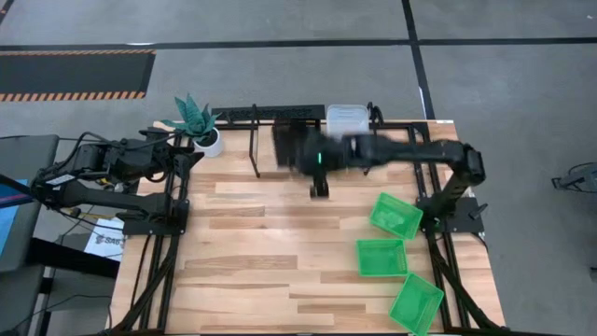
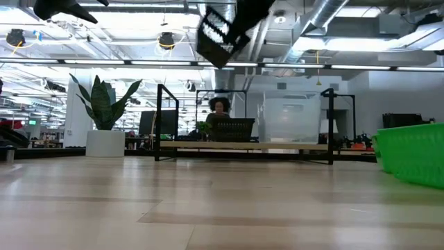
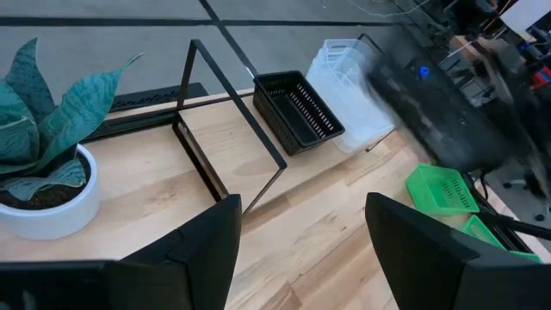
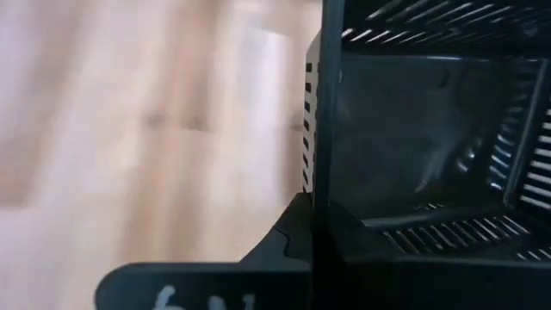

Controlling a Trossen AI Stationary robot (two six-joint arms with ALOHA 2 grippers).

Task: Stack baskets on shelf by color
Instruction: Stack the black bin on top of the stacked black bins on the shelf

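Green plastic baskets, three of them, are lying apart on the wooden plank surface near your right arm's base, waiting their turn. Beyond them, your right gripper is carrying a black mesh-sided basket high in the air, jaws clamped on its wall, probably to stack it on its twin. Your left gripper is hanging wide beside the white plant pot. Its wrist view is showing the far shelf with a black basket touching the clear translucent baskets.
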